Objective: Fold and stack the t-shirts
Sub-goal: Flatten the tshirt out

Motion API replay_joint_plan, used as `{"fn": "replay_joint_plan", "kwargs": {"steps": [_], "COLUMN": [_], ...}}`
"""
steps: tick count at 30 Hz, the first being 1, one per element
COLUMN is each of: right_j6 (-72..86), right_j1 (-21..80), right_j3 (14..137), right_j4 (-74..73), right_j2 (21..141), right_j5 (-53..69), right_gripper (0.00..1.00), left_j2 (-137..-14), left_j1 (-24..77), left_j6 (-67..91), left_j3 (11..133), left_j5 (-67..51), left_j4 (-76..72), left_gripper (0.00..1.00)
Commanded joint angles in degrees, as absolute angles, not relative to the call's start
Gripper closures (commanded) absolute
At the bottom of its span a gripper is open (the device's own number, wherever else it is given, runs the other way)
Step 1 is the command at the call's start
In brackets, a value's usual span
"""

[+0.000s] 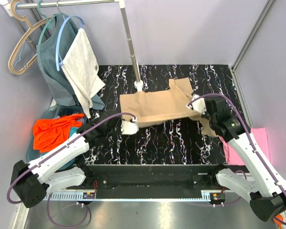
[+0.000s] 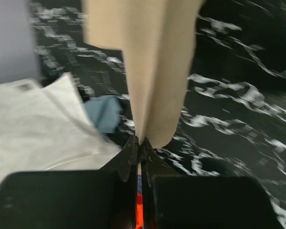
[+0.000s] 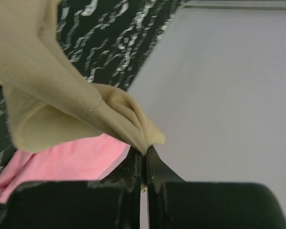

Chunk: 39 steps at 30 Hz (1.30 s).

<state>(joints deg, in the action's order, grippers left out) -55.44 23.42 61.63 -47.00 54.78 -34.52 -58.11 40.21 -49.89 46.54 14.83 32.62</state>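
Now left claw (image 2: 139, 143) and right claw (image 3: 144, 151) pinch the tan t-shirt (image 1: 155, 107) (slung between)

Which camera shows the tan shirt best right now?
Top external: nearly the whole tan shirt shows, held between left end effector and right end effector. The wrist views show only pinched cloth: a hanging fold on the left, a bunched corner on the right.

Black marbled table (image 1: 171, 138), metal pole (image 1: 129, 40), hanging grey cloth (image 1: 81, 62), teal tub (image 1: 55, 109)
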Motion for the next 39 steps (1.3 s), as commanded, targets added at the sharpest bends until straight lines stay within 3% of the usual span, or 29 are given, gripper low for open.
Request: {"fn": "replay_joint_plan", "kwargs": {"steps": [1,7,14,17,18,19,21,25,28,34,39], "right_j6": [-54.32,-52.03,-50.54,-49.75,-49.31,-49.13,-48.6,-49.13,-48.96,-47.2,-44.22], "right_j1": [22.41,22.5,22.5,22.5,22.5,22.5,22.5,22.5,22.5,22.33,17.41], "right_j3": [59.6,56.43,56.78,57.83,58.27,59.4,60.2,62.22,63.54,64.86,66.26], "right_j4": [-59.22,-65.98,-75.67,-76.64,-76.99,-77.86,-77.87,-74.81,-67.35,-51.7,-35.71], "right_j2": [50.8,50.27,51.77,52.64,52.91,53.43,54.31,55.89,57.56,63.09,70.56], "right_j5": [-36.93,-30.33,-20.85,-16.81,-15.57,-14.25,-11.96,-13.08,-15.55,-21.08,-21.98], "right_gripper": [1.0,1.0,1.0,0.91,0.84,0.65,0.57,0.3,0.01,0.0,0.0], "left_j2": [-60.28,-66.96,-65.04,-66.09,-67.22,-67.93,-70.12,-72.95,-72.86,-77.07,-90.42], "left_j1": [40.34,41.31,42.27,42.89,42.8,42.89,43.15,43.07,42.81,37.55,33.58], "left_j6": [-50.72,-48.25,-49.92,-48.96,-48.43,-47.38,-46.5,-45.27,-44.39,-42.72,-39.29], "left_j3": [45.26,50.97,53.96,56.06,56.94,57.91,60.9,65.03,65.22,67.83,73.2], "left_j5": [18.12,12.14,8.53,5.55,3.8,0.39,-3.5,-7.65,-2.58,-1.48,-1.76], "left_j4": [43.67,58.61,68.62,72.84,74.08,75.14,77.78,77.18,68.17,48.73,39.39], "left_gripper": [1.0,1.0,1.0,0.99,0.79,0.65,0.59,0.27,0.23,0.11,0.07]}}
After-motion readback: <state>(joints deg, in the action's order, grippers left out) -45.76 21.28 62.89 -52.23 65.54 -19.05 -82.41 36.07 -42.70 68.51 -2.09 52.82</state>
